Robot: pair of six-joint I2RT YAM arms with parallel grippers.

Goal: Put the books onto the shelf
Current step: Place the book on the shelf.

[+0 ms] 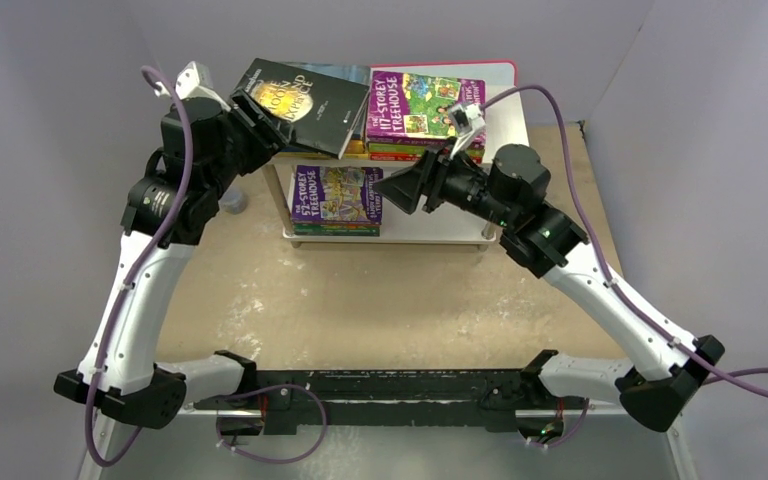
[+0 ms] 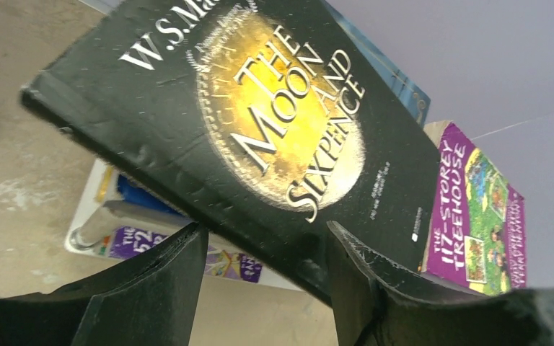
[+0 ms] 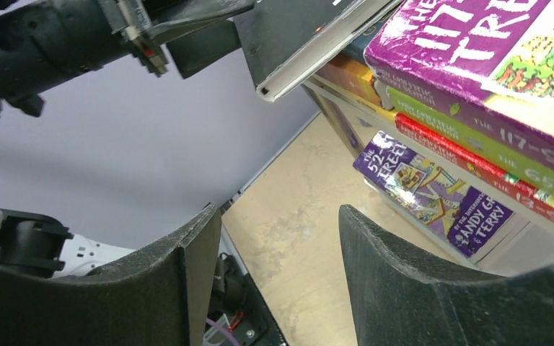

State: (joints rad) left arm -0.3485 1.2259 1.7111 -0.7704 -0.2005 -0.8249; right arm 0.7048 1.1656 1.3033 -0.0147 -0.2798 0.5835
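Book cover reads "The Moon and Sixpence".

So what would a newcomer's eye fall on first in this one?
The black Moon and Sixpence book, tilted over the top left corner of the shelf, with its lower edge between the jaws of the left gripper. Next, the bright purple 117-Storey Treehouse lying uppermost on the shelf's top right, and the right gripper hovering open and empty in front of it.

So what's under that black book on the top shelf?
A blue book and a yellowish one peek out beneath the black book on the shelf. Their covers are hidden, so titles and any others can't be told.
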